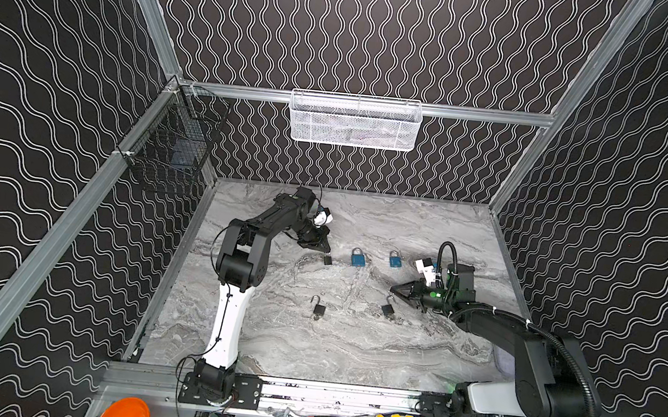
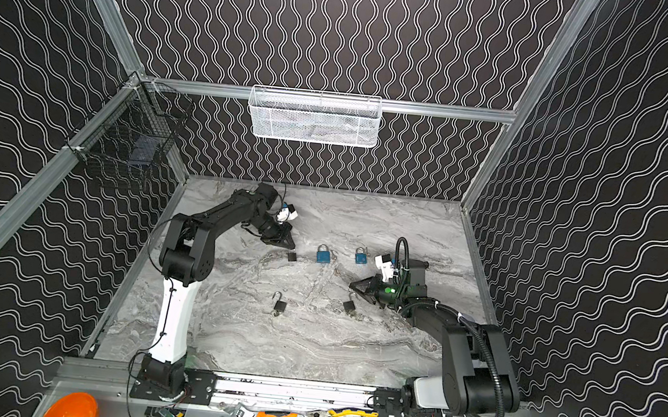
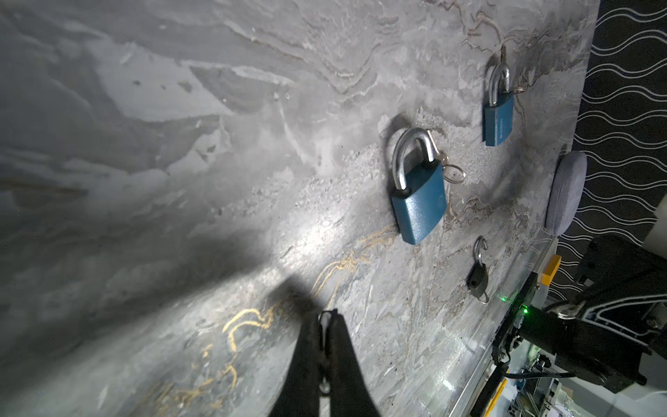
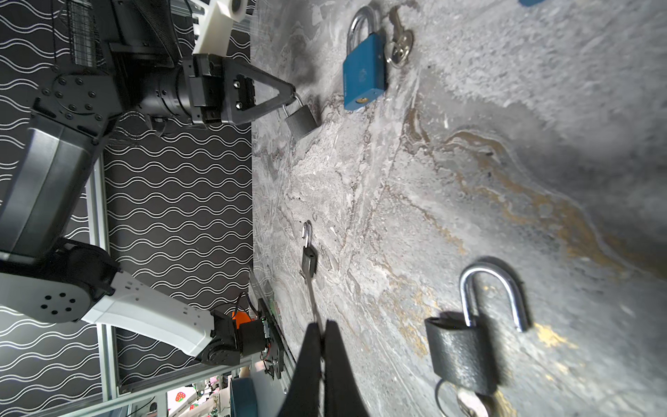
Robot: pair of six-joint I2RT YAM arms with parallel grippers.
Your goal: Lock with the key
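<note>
Small black padlock [image 4: 302, 122]: pinched by its shackle in the left hand [image 4: 293, 94], low over the desk [image 1: 352, 345], just beside the blue padlock [image 1: 358, 258]; right hand [image 4: 323, 326] closed on a thin key, well apart from it, near an open black padlock [image 4: 462, 350] with key [image 4: 469, 400]; step judged setting the padlock down, next calls for opening the left hand to let go of it.
</note>
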